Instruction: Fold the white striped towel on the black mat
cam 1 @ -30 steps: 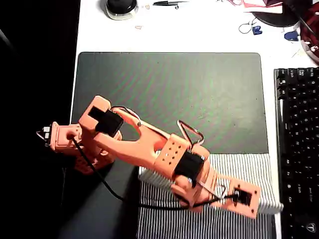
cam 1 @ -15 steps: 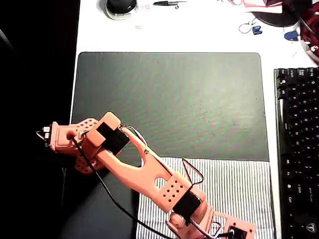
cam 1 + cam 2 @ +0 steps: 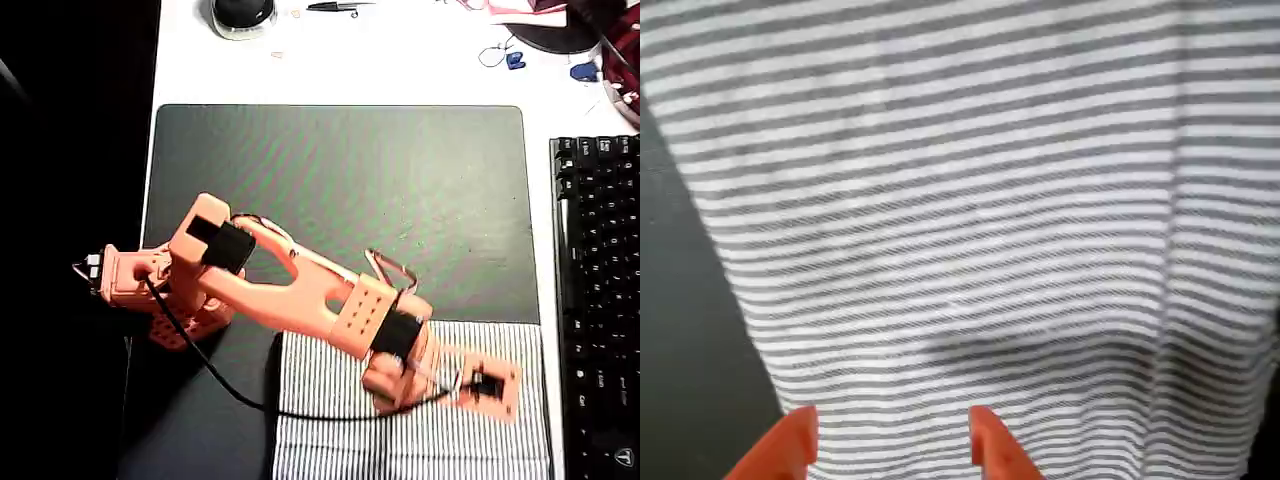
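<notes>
The white striped towel (image 3: 480, 440) lies flat on the lower right part of the black mat (image 3: 340, 200) in the overhead view, running off the picture's bottom edge. My orange gripper (image 3: 490, 388) hovers over the towel's upper middle. In the wrist view the towel (image 3: 970, 220) spreads across nearly the whole picture, with a strip of the mat (image 3: 680, 330) at the left. At the bottom of that view the gripper (image 3: 890, 450) is open, its two orange fingertips (image 3: 790, 445) apart above the cloth and holding nothing.
A black keyboard (image 3: 598, 300) lies along the right side, close to the towel's right edge. Small items sit on the white desk (image 3: 400, 60) beyond the mat, among them a round black object (image 3: 243, 14). The arm's base (image 3: 125, 280) stands at the mat's left edge.
A raised fold across the towel one second ago is gone and the cloth now lies flat. The arm swung down to the picture's bottom, then came back up over the towel.
</notes>
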`<act>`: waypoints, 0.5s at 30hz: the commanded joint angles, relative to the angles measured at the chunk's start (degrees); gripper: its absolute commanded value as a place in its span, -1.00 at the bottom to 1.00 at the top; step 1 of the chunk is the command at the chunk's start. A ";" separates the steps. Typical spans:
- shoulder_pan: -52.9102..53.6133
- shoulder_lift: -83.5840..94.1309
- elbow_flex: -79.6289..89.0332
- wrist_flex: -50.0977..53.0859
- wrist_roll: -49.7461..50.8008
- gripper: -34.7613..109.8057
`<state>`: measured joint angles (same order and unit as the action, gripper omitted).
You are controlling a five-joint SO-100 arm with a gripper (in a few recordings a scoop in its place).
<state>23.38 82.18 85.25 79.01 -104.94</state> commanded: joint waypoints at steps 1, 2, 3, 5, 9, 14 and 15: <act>-4.13 3.16 2.29 -1.49 1.49 -0.24; -5.19 2.81 3.16 -2.11 1.67 -0.23; -6.15 2.46 4.04 -2.81 1.85 -0.22; -7.29 1.14 5.10 -4.66 1.58 -0.21; -8.17 -2.46 6.86 -10.37 1.05 -0.20; -9.32 -4.75 11.07 -16.26 -0.18 -0.24; -9.49 -5.10 11.95 -17.49 -0.18 -0.26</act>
<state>14.33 76.99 96.59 63.63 -104.68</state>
